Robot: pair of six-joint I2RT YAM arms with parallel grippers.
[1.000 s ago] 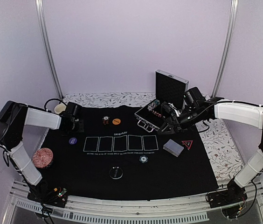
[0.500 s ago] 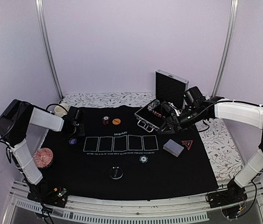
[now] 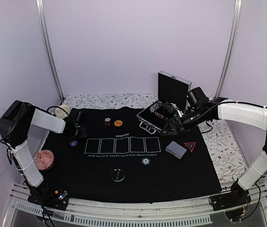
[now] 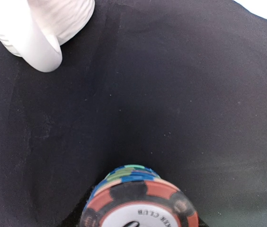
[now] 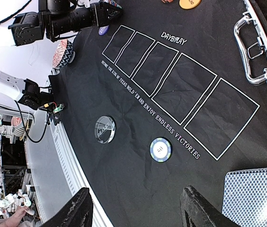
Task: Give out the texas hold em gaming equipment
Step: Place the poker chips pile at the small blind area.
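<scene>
My left gripper is shut on a stack of striped poker chips, low over the black mat, just behind the purple disc. My right gripper hangs open and empty by the front of the silver case. On the mat lie the deck of grey-blue-backed cards, the red-edged triangle marker, a blue-edged chip, the black-and-white disc, the orange disc and a small chip stack.
A cream mug stands at the mat's back left corner, close behind my left gripper. A pink patterned bowl sits on the mat's left edge. The case's lid stands upright, and its handle faces the mat.
My left gripper has moved a little forward, towards the purple disc, with the chips still in it. The right arm has not moved.
</scene>
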